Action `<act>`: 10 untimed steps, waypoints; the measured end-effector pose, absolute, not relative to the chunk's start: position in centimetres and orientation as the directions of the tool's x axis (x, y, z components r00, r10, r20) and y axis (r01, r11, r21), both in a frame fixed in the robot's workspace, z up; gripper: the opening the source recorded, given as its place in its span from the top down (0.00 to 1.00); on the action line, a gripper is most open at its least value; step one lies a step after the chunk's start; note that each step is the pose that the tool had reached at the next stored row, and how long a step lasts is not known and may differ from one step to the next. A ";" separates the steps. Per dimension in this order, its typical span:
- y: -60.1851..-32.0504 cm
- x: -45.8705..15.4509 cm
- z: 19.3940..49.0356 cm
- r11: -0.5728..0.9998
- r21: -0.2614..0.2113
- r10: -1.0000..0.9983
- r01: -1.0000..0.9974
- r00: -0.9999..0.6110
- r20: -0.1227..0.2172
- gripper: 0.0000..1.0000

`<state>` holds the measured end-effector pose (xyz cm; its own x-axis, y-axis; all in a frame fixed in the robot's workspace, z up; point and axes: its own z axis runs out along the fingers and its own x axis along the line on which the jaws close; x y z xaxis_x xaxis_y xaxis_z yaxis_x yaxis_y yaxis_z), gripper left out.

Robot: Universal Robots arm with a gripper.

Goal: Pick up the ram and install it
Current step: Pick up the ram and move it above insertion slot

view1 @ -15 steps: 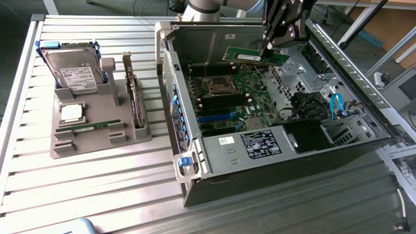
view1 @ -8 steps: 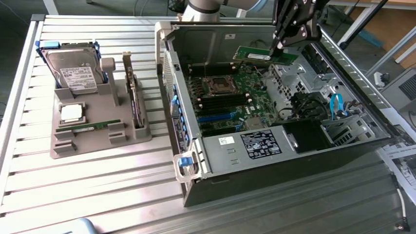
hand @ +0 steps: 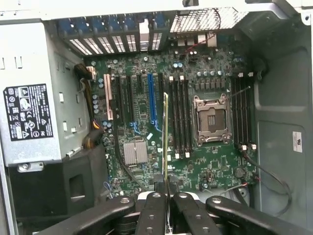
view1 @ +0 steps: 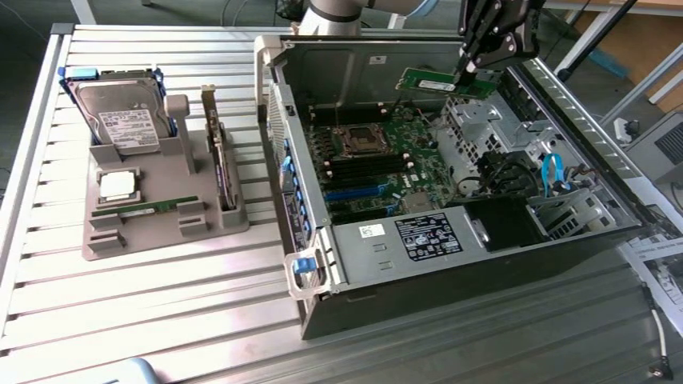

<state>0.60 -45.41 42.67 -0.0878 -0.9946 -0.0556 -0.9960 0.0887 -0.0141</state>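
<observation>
I count one black gripper [view1: 468, 78] clamped on one thin green ram stick [view1: 427, 82], over one open grey computer case [view1: 373, 304] holding one green motherboard [view1: 395, 160], seemingly clear of it

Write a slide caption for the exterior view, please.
Gripper holding the ram above the motherboard of the open computer case.

Exterior view, top edge: robot arm [view1: 339, 11] cut off just above its base. The upper part of the hand [view1: 469, 78] also runs out of frame, and it covers the middle of the ram [view1: 433, 82].

Wrist view: ram seen edge-on, its faces hidden, its near end lost between the clamped fingers [hand: 152, 215].

Power supply label [view1: 425, 238]: print too small to read.

Lower left edge of the exterior view: blue object [view1: 126, 370], cut off, cannot identify.
</observation>
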 end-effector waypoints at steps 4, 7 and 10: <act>-44.5 1.1 42.7 0.089 -0.014 -0.995 -0.996 -0.088 -0.055 0.87; -43.5 1.4 42.7 0.089 -0.014 -0.995 -0.996 -0.088 -0.053 0.87; -42.6 1.7 42.7 0.089 -0.014 -0.995 -0.996 -0.088 -0.052 0.87</act>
<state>1.71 -42.61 42.67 -0.0878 -0.9948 -0.0524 -0.9960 0.0887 -0.0143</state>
